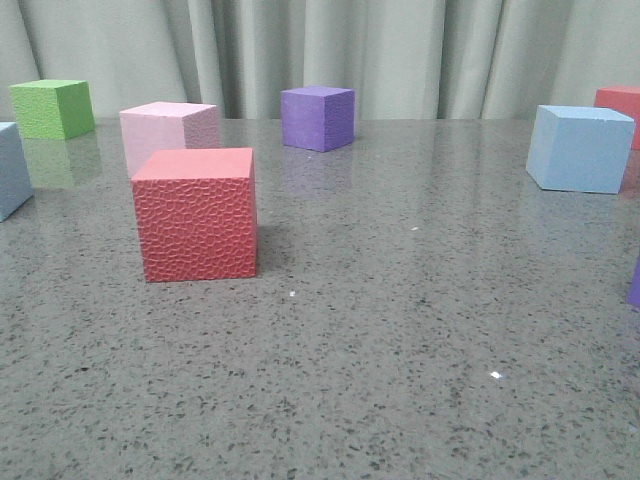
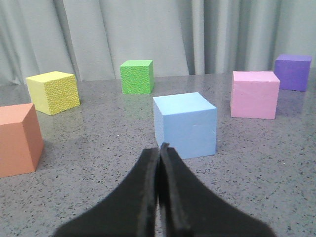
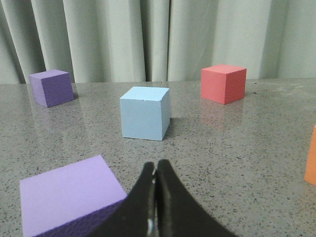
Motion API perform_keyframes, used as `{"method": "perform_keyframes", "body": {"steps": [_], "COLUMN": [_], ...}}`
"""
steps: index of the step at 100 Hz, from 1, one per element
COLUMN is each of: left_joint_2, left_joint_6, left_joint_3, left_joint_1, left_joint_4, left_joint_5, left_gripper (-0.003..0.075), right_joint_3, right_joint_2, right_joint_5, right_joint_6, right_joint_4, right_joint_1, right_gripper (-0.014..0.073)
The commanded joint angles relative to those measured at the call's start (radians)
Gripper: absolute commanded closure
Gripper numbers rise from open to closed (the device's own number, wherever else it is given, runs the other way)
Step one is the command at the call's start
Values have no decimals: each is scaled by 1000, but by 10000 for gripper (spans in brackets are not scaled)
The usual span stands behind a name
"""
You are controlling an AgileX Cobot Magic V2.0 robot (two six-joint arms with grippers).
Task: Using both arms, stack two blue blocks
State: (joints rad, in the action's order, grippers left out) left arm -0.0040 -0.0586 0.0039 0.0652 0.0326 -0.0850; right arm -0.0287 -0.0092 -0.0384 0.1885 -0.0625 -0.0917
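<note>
1. Grey speckled desk [image 1: 400,330], glossy; pale curtain behind.
2. Blue blocks: one at right edge [image 1: 580,148], one cut off at left edge [image 1: 10,170]. Well apart.
3. Left gripper [image 2: 160,148] and right gripper [image 3: 155,170]: jaws clenched, empty.
4. Blocks are smooth matte foam cubes; red cube [image 1: 195,213] is pebbled.
5. Risk: foam squashes, so the top block may seat skewed and topple. Purple cube [image 3: 69,197] just beside the right jaws may get clipped.

Table [image 1: 400,330]: polished speckled stone, faintly reflective. Blue blocks [image 1: 581,148] [image 2: 185,124]: smooth matte foam. Red cube [image 1: 196,213]: pebbled skin. Yellow cube [image 2: 53,92]: grainy. Grippers [image 2: 160,148] [image 3: 155,171]: black, matte. Curtain [image 1: 330,50]: cloth.
</note>
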Motion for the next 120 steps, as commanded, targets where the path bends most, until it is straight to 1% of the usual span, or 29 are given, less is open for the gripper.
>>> {"method": "perform_keyframes", "body": {"steps": [1, 23, 38, 45, 55, 73, 90, 107, 120], "left_joint_2": [-34, -34, -21, 1, 52, 173, 317, 440, 521], "left_joint_6": [-3, -5, -5, -5, -10, -10, -10, -10, -10], "left_joint_3": [26, 16, -54, -102, -175, -323, -472, -579, -618], "left_joint_1": [-1, -1, -1, -1, -1, -1, -1, -1, -1], "left_joint_4": [-8, -21, -39, -39, -39, -39, -42, -42, -42], "left_joint_5": [85, 92, 49, 31, 9, -27, -126, -131, -132], "left_gripper": [739, 739, 739, 740, 740, 740, 739, 739, 739], "right_joint_3": [0, 2, 43, 89, 173, 344, 502, 631, 714], "right_joint_2": [-19, -19, -16, -5, 28, 141, 267, 396, 485], "right_joint_5": [79, 92, 68, 12, -112, -282, -383, -467, -519], "right_joint_6": [-9, -9, -9, -9, -9, -9, -9, -9, -9], "right_joint_4": [1, 1, 1, 1, 1, 1, 8, 8, 8], "right_joint_1": [-1, -1, -2, -2, -2, -2, -2, -2, -2], "right_gripper": [662, 662, 662, 662, 662, 662, 662, 662, 662]}}
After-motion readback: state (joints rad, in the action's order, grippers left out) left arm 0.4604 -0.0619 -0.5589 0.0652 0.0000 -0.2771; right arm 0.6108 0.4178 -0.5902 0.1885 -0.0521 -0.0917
